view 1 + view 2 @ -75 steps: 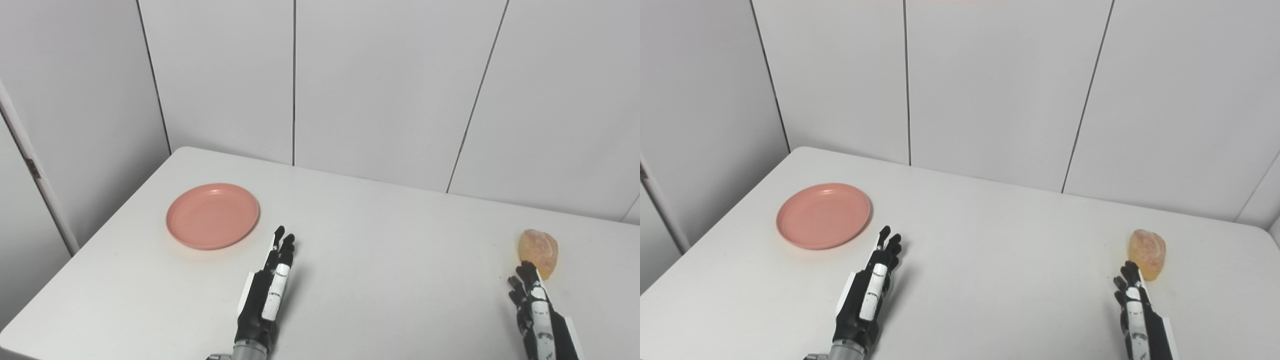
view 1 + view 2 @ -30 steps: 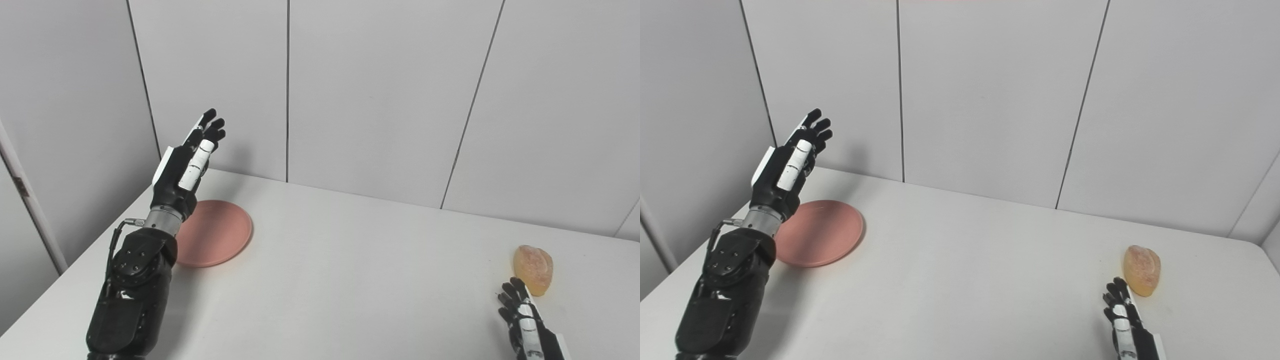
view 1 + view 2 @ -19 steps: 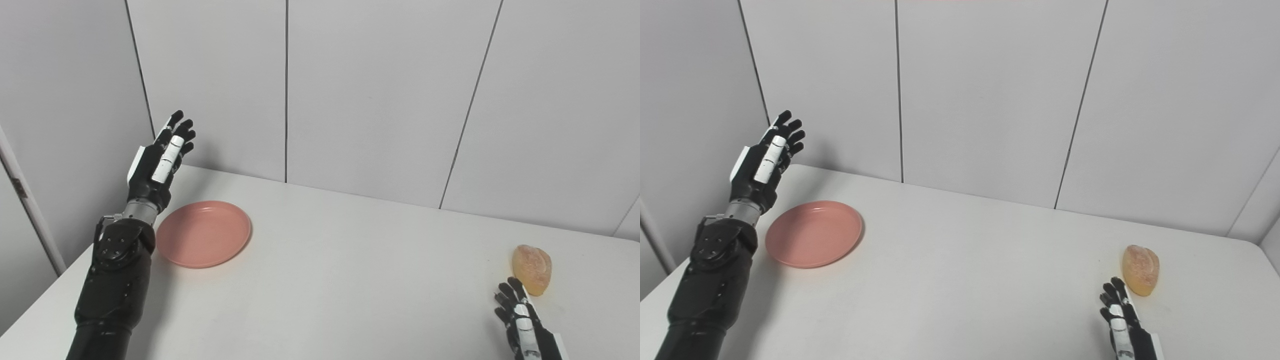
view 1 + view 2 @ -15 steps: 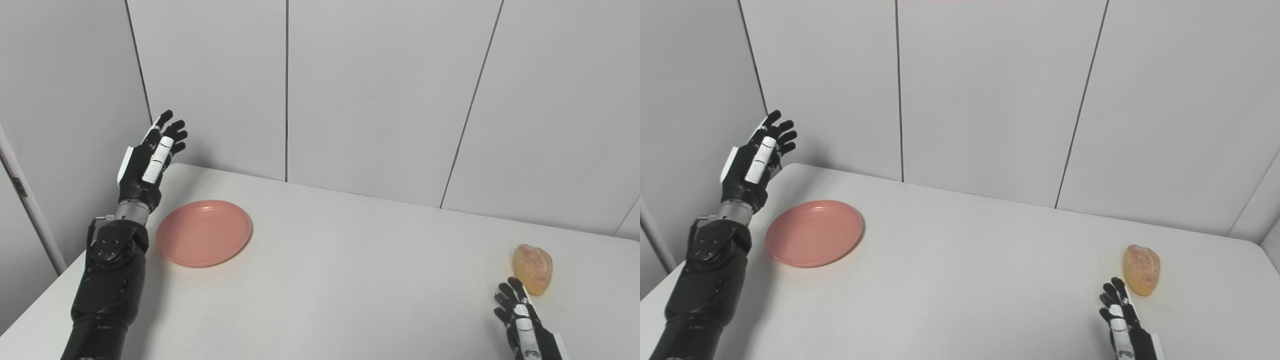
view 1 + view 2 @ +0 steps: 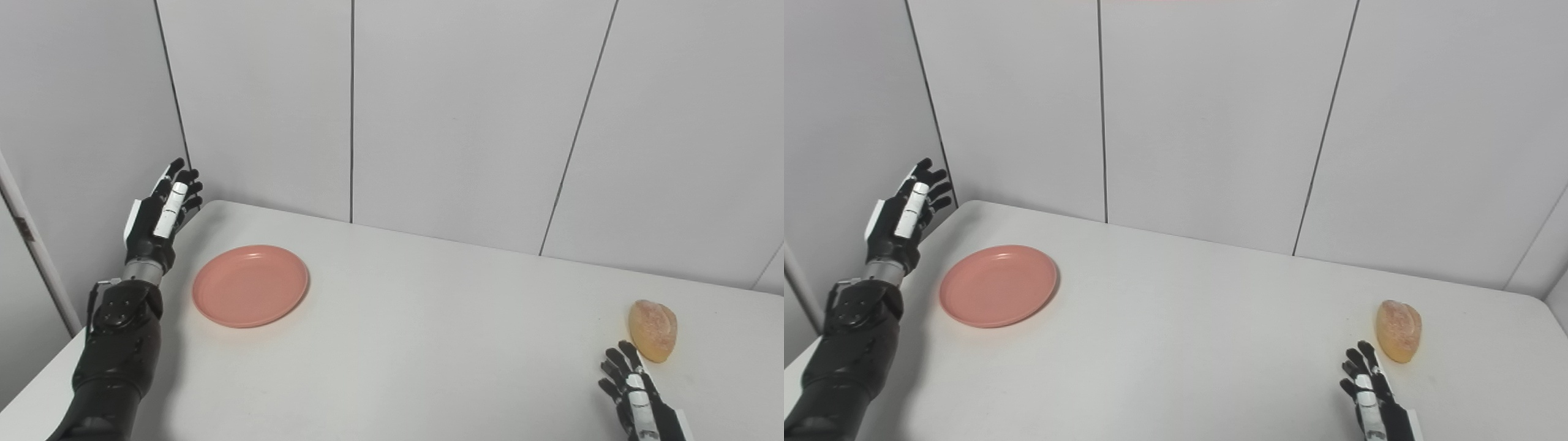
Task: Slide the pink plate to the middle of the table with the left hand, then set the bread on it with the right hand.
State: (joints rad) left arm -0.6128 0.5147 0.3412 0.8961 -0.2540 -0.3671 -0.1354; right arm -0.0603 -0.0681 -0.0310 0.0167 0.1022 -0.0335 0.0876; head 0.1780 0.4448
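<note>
- the left hand [image 5: 156, 217] is raised off the counter [image 5: 429, 343] at the far left corner, out past the left edge, with its fingers [image 5: 177, 184] stretched straight and apart, holding nothing.
- the pink plate [image 5: 250, 285] lies flat near the far left corner of the counter, just to the right of that hand and not touched by it; it is well short of the middle.
- so the first step, the slide, looks to be in hand but not begun: the hand seems to be lining up on the plate's outer, left side.
- the next move, as i judge it, calls for the left hand to come down until the fingers meet the plate's left rim, then push it flat toward the middle of the counter without tipping or riding over the low rim.
- the middle of the counter carries nothing that i can see, so the plate's path looks free.
- the bread [image 5: 1398, 329] sits near the right edge of the counter, well apart from the plate.
- the right hand [image 5: 1369, 389] rests low at the near edge, just in front of the bread and not touching it; its fingers appear spread and empty, though part of the hand is cut off by the picture's bottom edge.
- the bread step waits on the plate's arrival.
</note>
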